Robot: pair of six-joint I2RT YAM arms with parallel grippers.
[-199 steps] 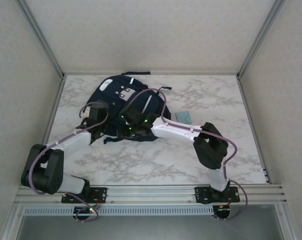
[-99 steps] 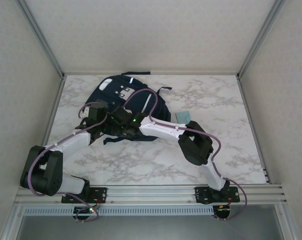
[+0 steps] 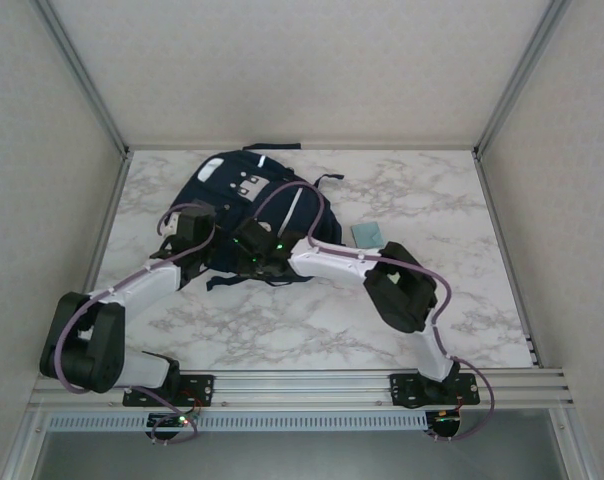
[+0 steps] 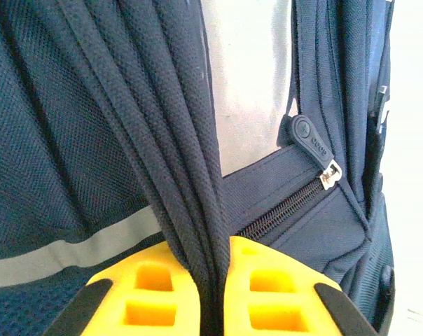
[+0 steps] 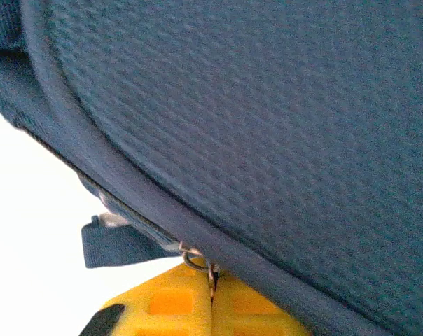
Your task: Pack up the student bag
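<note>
The student bag (image 3: 250, 190), dark navy with white stripes, lies at the back left of the marble table. My left gripper (image 3: 204, 232) is at the bag's left side, and in the left wrist view it (image 4: 222, 246) is shut on a bunched fold of the bag's navy fabric (image 4: 171, 126). Beside that fold runs a zipper (image 4: 281, 208) with a dark pull tab (image 4: 311, 138). My right gripper (image 3: 248, 248) is at the bag's near edge. In the right wrist view its yellow fingers (image 5: 171, 302) are shut on a small metal zipper pull (image 5: 210, 269) under the bag's piped edge (image 5: 197, 231).
A small teal flat item (image 3: 367, 233) lies on the table just right of the bag. A loose dark strap (image 3: 222, 281) trails toward the near side. Frame posts and walls close in the table on both sides and at the back.
My right arm swung left along the bag's near edge, then eased back slightly, and its jaws closed on the zipper pull. The left arm held still.
</note>
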